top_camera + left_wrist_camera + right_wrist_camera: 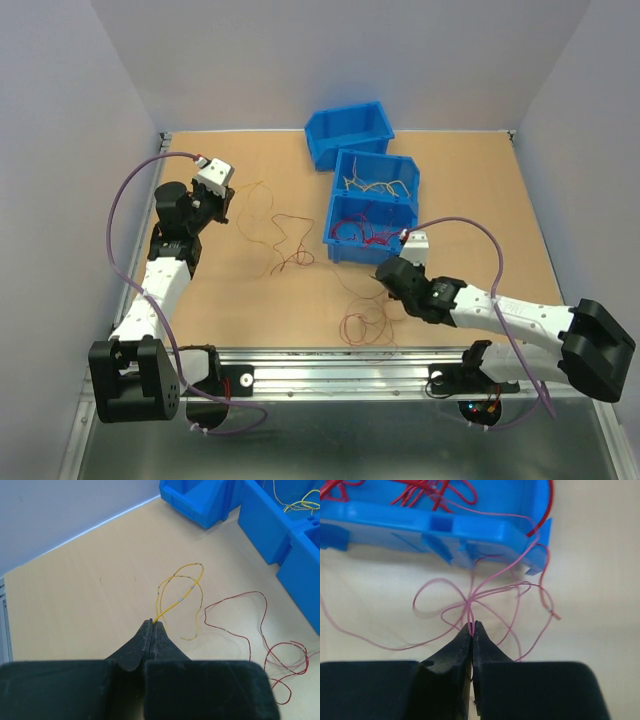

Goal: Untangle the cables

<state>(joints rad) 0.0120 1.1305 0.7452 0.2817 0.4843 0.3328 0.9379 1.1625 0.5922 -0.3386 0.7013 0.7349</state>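
Beside bin rim (470, 530), right claw (471, 627) apparently pinching red cables (470, 604)

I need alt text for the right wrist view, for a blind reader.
The right gripper is shut on a bunch of thin red cables that fan out in loops over the tan table. Just behind, a blue bin holds more red wires.

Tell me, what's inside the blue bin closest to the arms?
A tangle of red cables lies in that bin; whatever sits beneath them is covered.
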